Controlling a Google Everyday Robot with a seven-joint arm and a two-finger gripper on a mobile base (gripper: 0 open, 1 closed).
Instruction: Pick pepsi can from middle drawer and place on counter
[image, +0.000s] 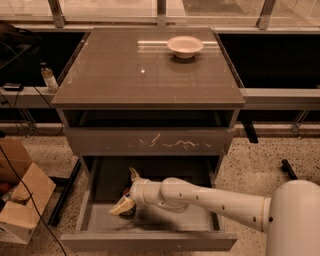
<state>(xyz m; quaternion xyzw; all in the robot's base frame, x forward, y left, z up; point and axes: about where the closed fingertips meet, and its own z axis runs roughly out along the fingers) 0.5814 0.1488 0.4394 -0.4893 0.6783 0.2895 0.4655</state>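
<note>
The middle drawer (150, 241) is pulled open below the cabinet's scratched upper drawer front (150, 141). My gripper (126, 192) reaches into its left part, with one pale finger toward the back (133, 174) and the other toward the front (121, 206), spread apart. A small dark thing with a reddish spot, which I take for the pepsi can (127, 194), lies on the drawer floor between them, mostly hidden. The counter (125, 75) is the glossy top above.
A white bowl (185, 46) stands at the counter's back right. A small clear bottle (48, 77) stands on a ledge to the left. A cardboard box (22, 200) and cables lie on the terrazzo floor at the left. My arm crosses the drawer from the right.
</note>
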